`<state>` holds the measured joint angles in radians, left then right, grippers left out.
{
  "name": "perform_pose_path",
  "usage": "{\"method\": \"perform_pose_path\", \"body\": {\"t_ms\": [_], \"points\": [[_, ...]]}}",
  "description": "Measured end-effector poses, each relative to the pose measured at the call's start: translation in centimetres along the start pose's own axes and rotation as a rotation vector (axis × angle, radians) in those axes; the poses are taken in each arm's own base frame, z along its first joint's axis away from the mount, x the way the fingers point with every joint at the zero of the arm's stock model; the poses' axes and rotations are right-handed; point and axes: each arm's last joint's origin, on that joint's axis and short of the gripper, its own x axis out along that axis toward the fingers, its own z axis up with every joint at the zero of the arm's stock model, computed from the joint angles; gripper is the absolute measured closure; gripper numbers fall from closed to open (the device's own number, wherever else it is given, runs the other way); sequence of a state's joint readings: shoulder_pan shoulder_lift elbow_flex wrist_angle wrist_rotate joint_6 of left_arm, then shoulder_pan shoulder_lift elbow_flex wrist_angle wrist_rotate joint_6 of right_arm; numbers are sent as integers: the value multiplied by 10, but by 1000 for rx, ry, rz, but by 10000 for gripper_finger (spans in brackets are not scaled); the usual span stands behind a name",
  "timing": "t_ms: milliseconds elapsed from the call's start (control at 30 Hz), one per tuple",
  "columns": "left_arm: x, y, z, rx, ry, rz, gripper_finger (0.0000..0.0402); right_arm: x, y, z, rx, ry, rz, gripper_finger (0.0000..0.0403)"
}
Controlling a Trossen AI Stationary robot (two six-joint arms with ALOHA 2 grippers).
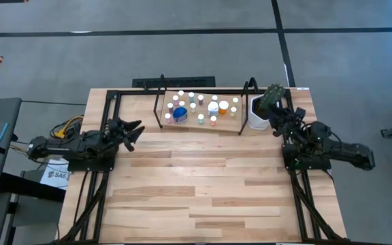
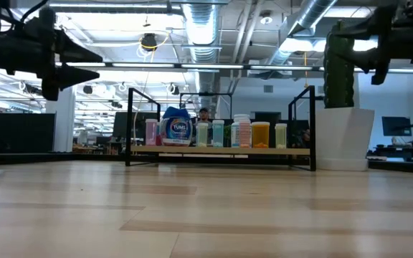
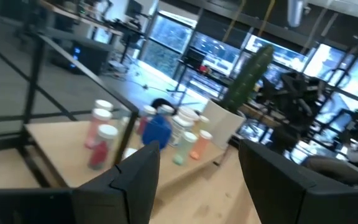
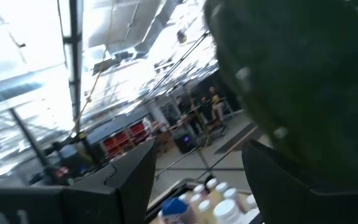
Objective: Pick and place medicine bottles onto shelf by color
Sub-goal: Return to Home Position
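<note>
While medicine bottles (image 1: 180, 113) fill the shelf (image 1: 226, 126), left gripper (image 1: 137, 134) hovers apart

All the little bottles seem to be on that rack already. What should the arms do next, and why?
Probably pull the right gripper back from the plant toward its mount: the bottles stand on the shelf, and it and the left gripper hang open, holding nothing.

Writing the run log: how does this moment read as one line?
bottles: on shelf | left pincer: open, empty, raised, left of shelf | right pincer: open, empty, raised by plant pot
</note>
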<state>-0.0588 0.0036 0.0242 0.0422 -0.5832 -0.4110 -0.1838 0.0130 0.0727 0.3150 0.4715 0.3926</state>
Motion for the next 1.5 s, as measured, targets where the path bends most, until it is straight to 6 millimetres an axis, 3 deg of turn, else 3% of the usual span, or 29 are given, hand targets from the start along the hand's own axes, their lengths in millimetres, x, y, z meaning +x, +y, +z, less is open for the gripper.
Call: {"method": "perform_pose_path", "body": {"t_ms": [900,1300,1500], "points": [[8,28,13,18,-151,314,194,2,-9,3,-42,-45,-90,143],[8,31,14,20,-163,339,194,2,-9,3,-27,-47,-91,143],[8,31,14,19,-162,338,194,1,-5,-7,-71,117,73,143]]}}
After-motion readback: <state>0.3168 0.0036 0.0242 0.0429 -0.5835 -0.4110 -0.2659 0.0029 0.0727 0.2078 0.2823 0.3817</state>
